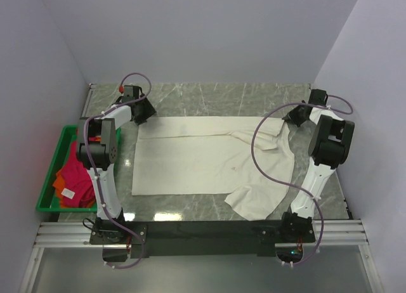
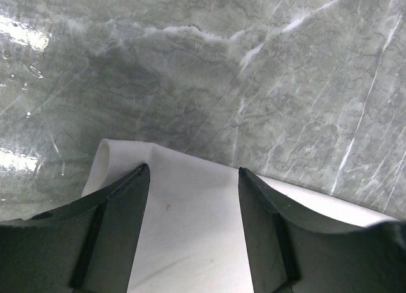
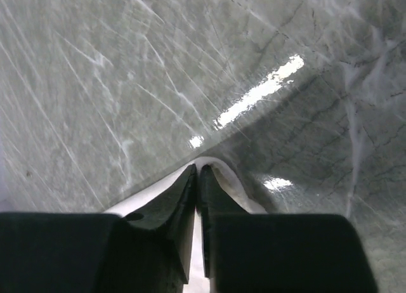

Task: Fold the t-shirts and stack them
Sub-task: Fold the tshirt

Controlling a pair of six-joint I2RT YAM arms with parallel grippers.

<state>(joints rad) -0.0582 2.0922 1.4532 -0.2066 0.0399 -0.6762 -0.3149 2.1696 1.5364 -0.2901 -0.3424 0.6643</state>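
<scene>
With right claw (image 3: 198,174) clenched on the far right corner of the cream t-shirt (image 1: 203,160) spread across the desk (image 1: 209,93), shut released left claw (image 2: 193,172) on its far left corner, then lift evenly.

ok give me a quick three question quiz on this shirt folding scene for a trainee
1. True or false: the right gripper has its fingers shut on the edge of the cream t-shirt.
2. Where do the pink shirt and the orange shirt lie? A) in the green crate B) on the cream t-shirt C) under the cream t-shirt
3. Fill in: the left gripper has its fingers ___, astride the cream t-shirt's far left corner.
Key: 1 true; 2 A; 3 open
</scene>
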